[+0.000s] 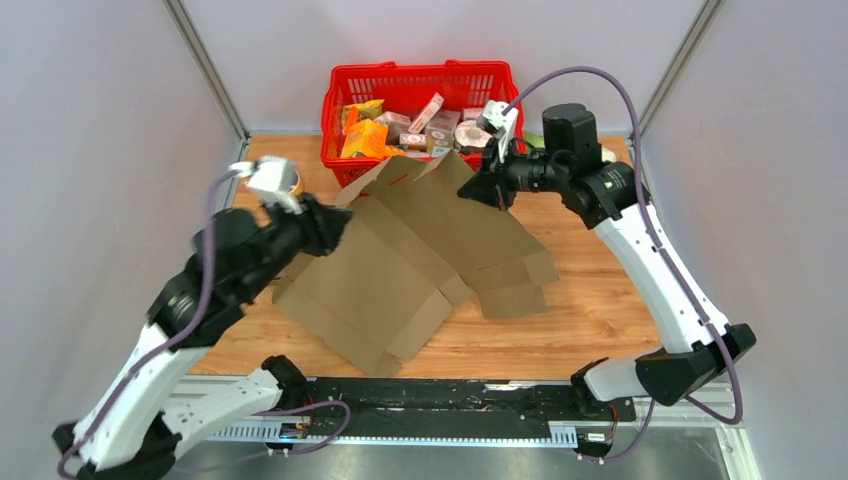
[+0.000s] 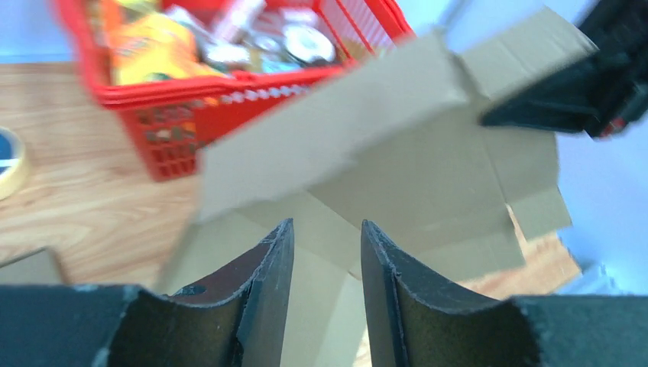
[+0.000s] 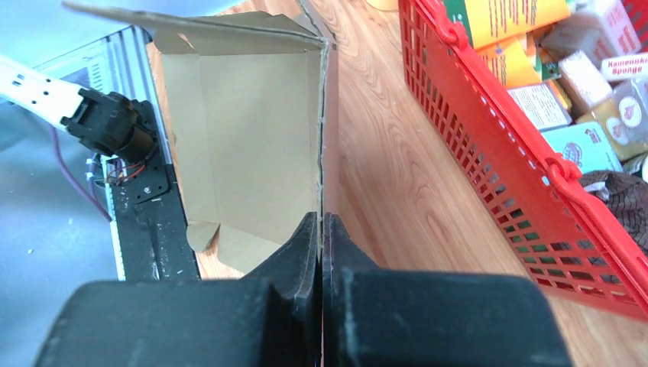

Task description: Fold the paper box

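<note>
The jaws of the right gripper [image 3: 321, 217] are pressed together on the thin edge of a cardboard box [image 1: 400, 262]. In the right wrist view that edge runs straight down into the seam between the fingers. The jaws of the left gripper [image 2: 326, 224] stand apart with a clear gap, and nothing is pinched between them. The cardboard lies just beyond the tips of the fingers [image 2: 277, 267].

The box sits in the middle of the wooden table [image 1: 592, 312], part opened, with its flaps spread flat toward the near edge. One panel is raised at the far side, where the right gripper holds it. From above, the far flaps reach the near wall of the red basket [image 1: 420, 70]; whether they touch it I cannot tell. The right wrist view shows a strip of bare wood between the held panel and the basket. The box's nearest corner lies close to the table's front edge and the black rail [image 1: 450, 402] there.

Bare wood lies to the right of the box, between it and the right arm. On the left, the left arm lies over the box's side, with a roll of tape [image 2: 8, 164] on the wood beyond it. The basket is full of packets [image 1: 365, 138].
</note>
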You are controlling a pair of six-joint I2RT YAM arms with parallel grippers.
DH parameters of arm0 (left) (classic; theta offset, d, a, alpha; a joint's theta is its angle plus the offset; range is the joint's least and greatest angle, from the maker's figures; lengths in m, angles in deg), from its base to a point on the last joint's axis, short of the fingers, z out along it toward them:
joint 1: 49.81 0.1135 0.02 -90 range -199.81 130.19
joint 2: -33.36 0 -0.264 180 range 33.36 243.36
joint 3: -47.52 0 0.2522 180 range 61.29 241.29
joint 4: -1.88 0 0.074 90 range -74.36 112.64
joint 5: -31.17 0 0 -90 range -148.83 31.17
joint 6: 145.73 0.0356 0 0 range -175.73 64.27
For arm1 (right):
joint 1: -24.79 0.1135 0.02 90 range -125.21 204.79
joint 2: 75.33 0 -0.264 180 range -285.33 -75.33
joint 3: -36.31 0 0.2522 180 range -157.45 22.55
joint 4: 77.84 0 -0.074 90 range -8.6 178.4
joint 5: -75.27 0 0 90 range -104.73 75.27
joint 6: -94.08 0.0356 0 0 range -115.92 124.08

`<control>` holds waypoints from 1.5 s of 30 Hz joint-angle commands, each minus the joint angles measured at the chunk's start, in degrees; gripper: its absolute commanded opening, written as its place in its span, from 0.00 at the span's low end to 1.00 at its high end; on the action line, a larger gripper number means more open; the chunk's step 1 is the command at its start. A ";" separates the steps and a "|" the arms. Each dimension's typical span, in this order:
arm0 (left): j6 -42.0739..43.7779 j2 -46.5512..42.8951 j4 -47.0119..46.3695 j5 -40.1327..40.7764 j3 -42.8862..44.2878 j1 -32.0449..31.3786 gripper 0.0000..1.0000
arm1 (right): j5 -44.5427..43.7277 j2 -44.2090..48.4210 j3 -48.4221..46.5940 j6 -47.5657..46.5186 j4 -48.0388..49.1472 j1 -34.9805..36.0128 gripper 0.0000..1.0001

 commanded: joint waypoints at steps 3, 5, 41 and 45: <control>-4.94 -4.36 6.74 -3.25 -2.50 17.54 0.42 | 7.86 3.83 -1.33 1.19 2.98 -1.35 0.00; -6.61 -3.03 6.06 -9.57 -2.93 23.97 0.28 | 8.39 3.83 -1.51 1.72 3.07 -1.71 0.00; -13.91 2.62 -14.35 -29.19 -20.16 28.65 0.22 | 0.96 2.51 -1.16 -0.36 -0.27 -1.18 0.00; -12.07 -4.15 -10.13 -29.37 -23.57 28.65 0.39 | -4.26 3.04 -0.45 -4.59 -0.44 -0.83 0.00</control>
